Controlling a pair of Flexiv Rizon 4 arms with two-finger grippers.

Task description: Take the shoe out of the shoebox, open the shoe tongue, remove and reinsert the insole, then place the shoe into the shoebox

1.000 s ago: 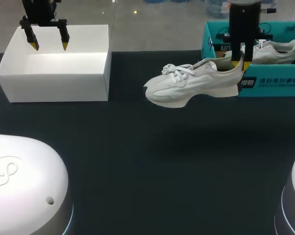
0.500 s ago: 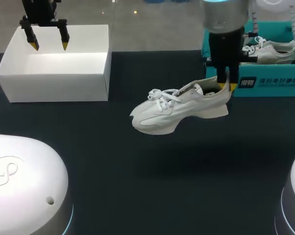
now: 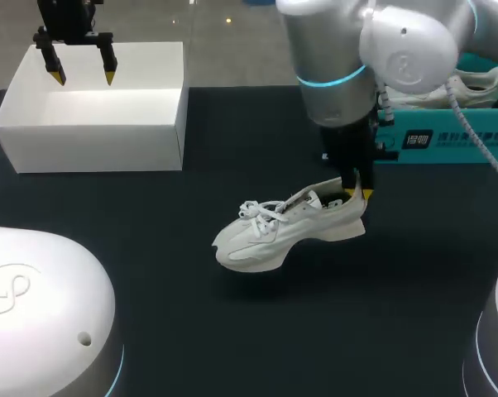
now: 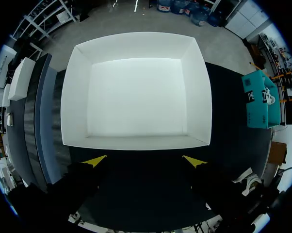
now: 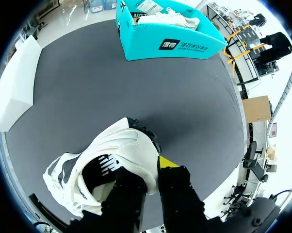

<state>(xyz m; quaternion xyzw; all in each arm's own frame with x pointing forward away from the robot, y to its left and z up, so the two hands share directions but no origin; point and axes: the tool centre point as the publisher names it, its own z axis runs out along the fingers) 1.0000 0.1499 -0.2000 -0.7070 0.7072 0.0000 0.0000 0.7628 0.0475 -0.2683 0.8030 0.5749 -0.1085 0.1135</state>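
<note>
Dark table (image 3: 232, 331); right gripper (image 3: 356, 193) clamps heel of shoe (image 3: 270, 236).

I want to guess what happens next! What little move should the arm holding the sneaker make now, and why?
Probably lower the white sneaker until its sole sits flat on the table. The right arm's fingers pinch its heel, held higher than the toe, so it doesn't look set down yet.

Head camera high behind, facing down. Left wrist fisheye above white box (image 4: 75, 97); right close over shoe (image 5: 121, 150); head shares both.
</note>
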